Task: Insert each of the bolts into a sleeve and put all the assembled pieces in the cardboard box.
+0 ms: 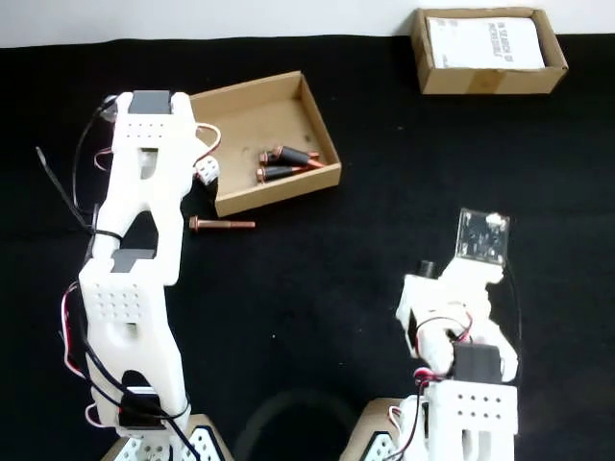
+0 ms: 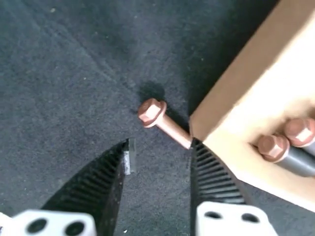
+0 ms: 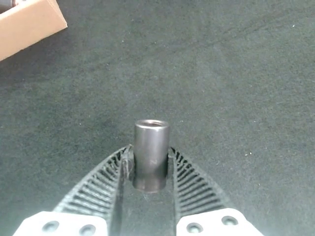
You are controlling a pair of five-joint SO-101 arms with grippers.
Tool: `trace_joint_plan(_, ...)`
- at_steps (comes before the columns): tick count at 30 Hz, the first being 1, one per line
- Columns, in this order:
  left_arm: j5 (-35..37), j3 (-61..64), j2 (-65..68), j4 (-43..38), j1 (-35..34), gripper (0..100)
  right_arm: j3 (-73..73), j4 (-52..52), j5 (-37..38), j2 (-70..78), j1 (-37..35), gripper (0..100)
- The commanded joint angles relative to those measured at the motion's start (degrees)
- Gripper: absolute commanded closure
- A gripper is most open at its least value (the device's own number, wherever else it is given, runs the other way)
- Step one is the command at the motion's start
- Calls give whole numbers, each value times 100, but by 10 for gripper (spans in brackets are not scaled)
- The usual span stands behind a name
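Observation:
A copper bolt lies on the black table just past the fingertips of my left gripper, which is open above it. The bolt rests beside the front corner of the open cardboard box, whose wall is close to one finger. Three assembled bolt-and-sleeve pieces lie inside the box. Near the table's front right, my right gripper is shut on a dark metal sleeve, held upright with its bore facing up. The sleeve sticks out at the arm's tip.
A second cardboard box with a printed sheet inside stands at the back right. Bare black table lies between the two arms. The left arm stretches along the left side, with its cables trailing.

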Motion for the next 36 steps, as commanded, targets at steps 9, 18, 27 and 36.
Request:
trace_joint_plan(9,26,251,-92,290,-576,787,163,-92,220,-391,66,991)
trace_joint_plan(18,26,1077,-92,281,-312,787,207,-435,211,-391,66,991)
trace_joint_plan(27,62,708,-40,193,-4,787,215,-409,193,-382,66,991)
trace_joint_plan(36,62,338,4,-457,22,787,215,-136,202,-391,75,991)
